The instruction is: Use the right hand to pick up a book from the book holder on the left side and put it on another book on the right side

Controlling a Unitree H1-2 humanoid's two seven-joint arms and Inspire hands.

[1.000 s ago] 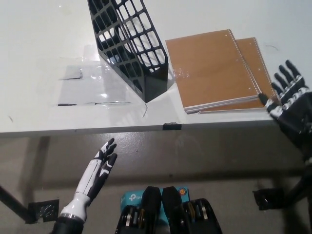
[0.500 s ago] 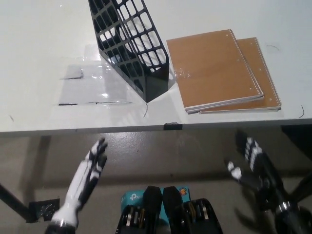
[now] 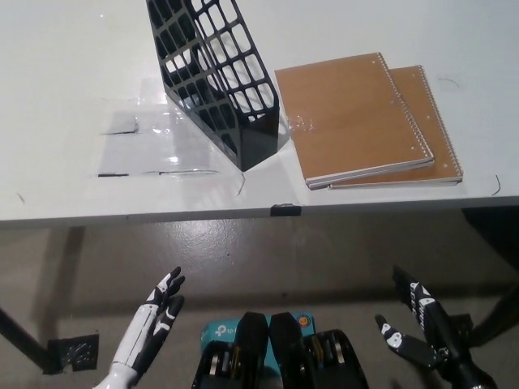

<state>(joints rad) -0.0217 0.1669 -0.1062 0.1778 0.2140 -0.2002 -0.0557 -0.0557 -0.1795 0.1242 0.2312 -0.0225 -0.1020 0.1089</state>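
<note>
Top book (image 3: 353, 113) lies skewed on the lower book (image 3: 430, 130), could slide if bumped; my right hand (image 3: 422, 332) and left hand (image 3: 150, 332) hang released, empty.

Black lattice book holder (image 3: 217, 74) and two brown spiral books (image 3: 357, 117) on a white table (image 3: 65, 73); below, a white left hand (image 3: 150, 336) with black markings, black right hand (image 3: 422, 328) with white patches
</note>
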